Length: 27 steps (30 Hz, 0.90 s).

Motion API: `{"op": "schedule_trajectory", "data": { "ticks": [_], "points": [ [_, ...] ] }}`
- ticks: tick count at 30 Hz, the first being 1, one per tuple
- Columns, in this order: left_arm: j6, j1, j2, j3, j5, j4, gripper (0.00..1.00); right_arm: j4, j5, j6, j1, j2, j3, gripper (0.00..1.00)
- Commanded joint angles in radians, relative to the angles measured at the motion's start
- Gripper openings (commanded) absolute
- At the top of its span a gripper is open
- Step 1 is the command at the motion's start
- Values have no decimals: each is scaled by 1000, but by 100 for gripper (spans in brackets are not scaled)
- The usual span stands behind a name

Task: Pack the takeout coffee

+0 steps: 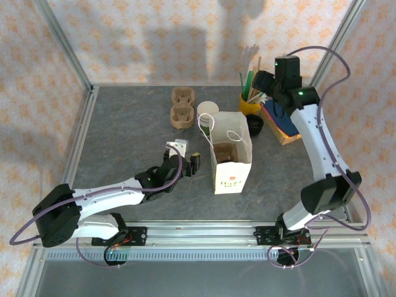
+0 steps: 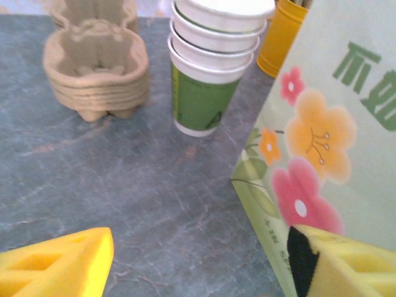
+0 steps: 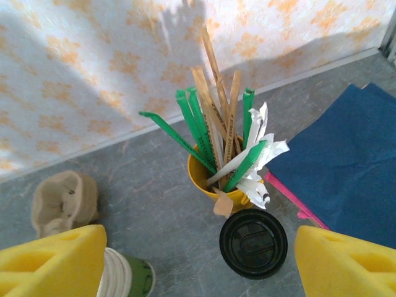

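Note:
A white paper bag (image 1: 232, 162) with a flower print (image 2: 322, 139) stands open in the middle of the table. Down in its mouth lies a brown and dark shape (image 1: 224, 153); I cannot tell whether that is the takeout coffee. My left gripper (image 1: 185, 154) (image 2: 198, 266) is open low beside the bag's left face. Nothing sits between its yellow fingers (image 2: 59, 263), and one of them is close against the bag. My right gripper (image 1: 267, 85) (image 3: 198, 260) hangs open high over the back right, with nothing in it.
A stack of lidless green-and-white cups (image 1: 208, 112) (image 2: 210, 74) (image 3: 124, 281) stands behind the bag. One cardboard carrier stack sits to its left. A yellow holder of straws and stirrers (image 1: 249, 102) (image 3: 216, 176), a stack of black lids (image 1: 255, 125) (image 3: 253, 242) and blue napkins (image 3: 343, 167) are at the right.

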Motion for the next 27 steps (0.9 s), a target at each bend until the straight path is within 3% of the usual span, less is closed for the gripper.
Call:
{"op": "schedule_trajectory", "data": {
  "ticks": [1,14,27],
  "points": [
    [22,2,-40,-25,-117,-12,80,108,-71,-80,-3,39,-40,79],
    [-32,71,-180,-84,-89,-45,83,173,-67,-149,-29,216,-23,74],
    [-40,80,-186,-90,-48,-35,84,151,-115,-172,-33,293,8,49]
  ]
}}
